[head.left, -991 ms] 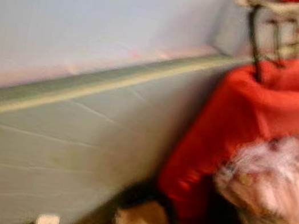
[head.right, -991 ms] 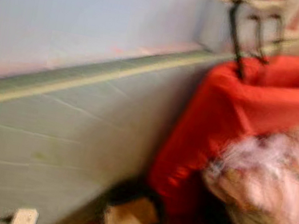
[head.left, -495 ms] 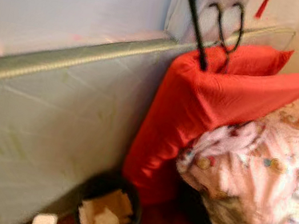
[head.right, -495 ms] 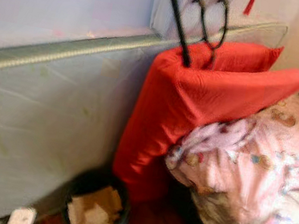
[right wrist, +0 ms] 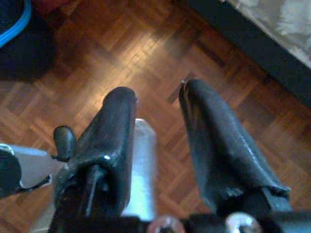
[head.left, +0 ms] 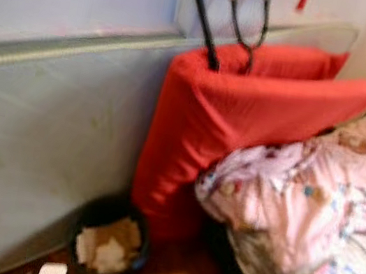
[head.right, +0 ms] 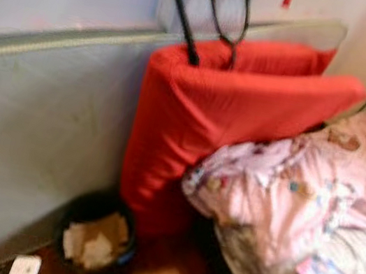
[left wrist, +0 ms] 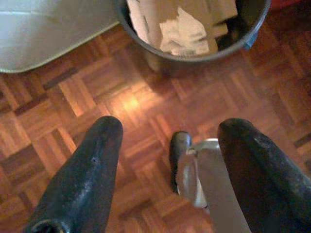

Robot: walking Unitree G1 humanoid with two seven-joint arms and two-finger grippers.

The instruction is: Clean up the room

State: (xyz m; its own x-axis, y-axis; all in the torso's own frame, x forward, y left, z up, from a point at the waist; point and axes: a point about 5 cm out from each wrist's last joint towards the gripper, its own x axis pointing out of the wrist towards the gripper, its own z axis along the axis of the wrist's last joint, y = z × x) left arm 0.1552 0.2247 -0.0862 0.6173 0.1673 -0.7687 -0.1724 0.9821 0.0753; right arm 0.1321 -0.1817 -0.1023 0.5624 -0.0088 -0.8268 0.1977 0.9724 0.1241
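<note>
Two empty, parted tools, left tool (left wrist: pixel 167 141) and right tool (right wrist: pixel 158 119), hang low; blurred walking risks kicking the paper-filled round black wastebasket (head.left: pixel 107 248).

Head views: soft, even indoor light, moderately bright. Motion blur softens every edge; the red cushion (head.left: pixel 241 126) is smeared, and the pink bedding (head.left: pixel 313 202) beside it lacks detail. Deep shadow lies below the cushion, around the dark bin (head.left: pixel 107 244). Wrist views: sharper. A warm glare spot sits on the parquet floor (left wrist: pixel 127 103) near the bin; the near black fingers (left wrist: pixel 82 179) are out of focus.
</note>
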